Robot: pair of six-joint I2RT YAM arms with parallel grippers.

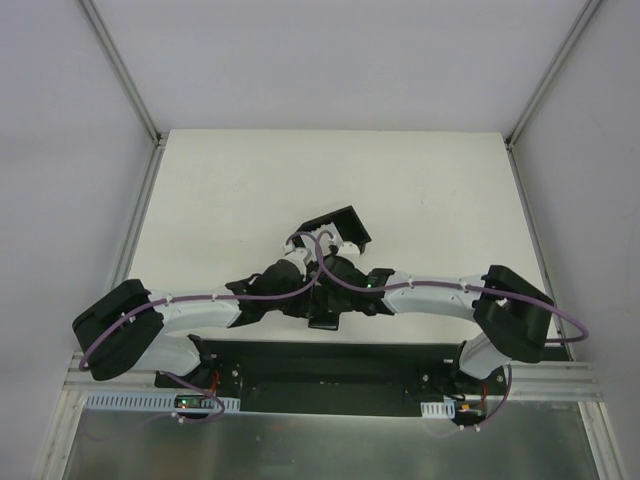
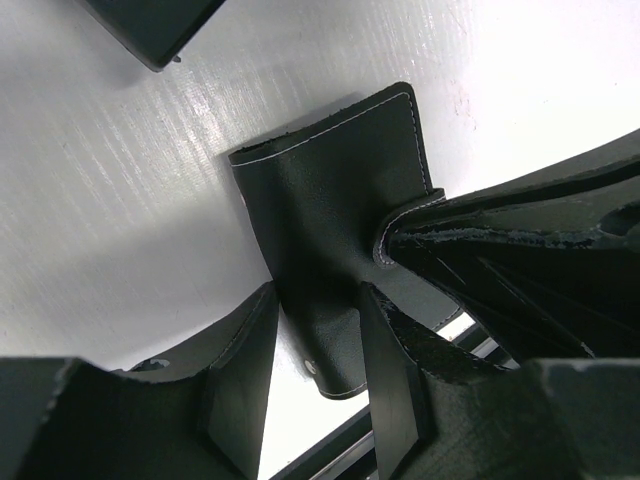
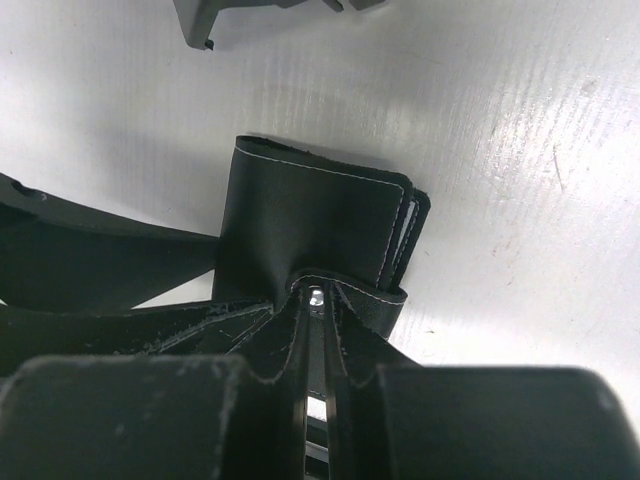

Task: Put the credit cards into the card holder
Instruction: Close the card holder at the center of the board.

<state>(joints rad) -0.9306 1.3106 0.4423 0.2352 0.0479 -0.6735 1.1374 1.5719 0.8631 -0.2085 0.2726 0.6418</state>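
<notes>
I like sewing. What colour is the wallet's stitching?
White, on the black wallet; clearest in the right wrist view.

1. Overhead, mid-frame: walled tray (image 1: 335, 225) on the table (image 1: 250, 180), just above the meeting arms.
2. Left wrist view, centre: card holder (image 2: 340, 220), lower end between the fingers of the left gripper (image 2: 318, 350).
3. Right wrist view, lower centre: right gripper (image 3: 315, 295) on its tab.
</notes>
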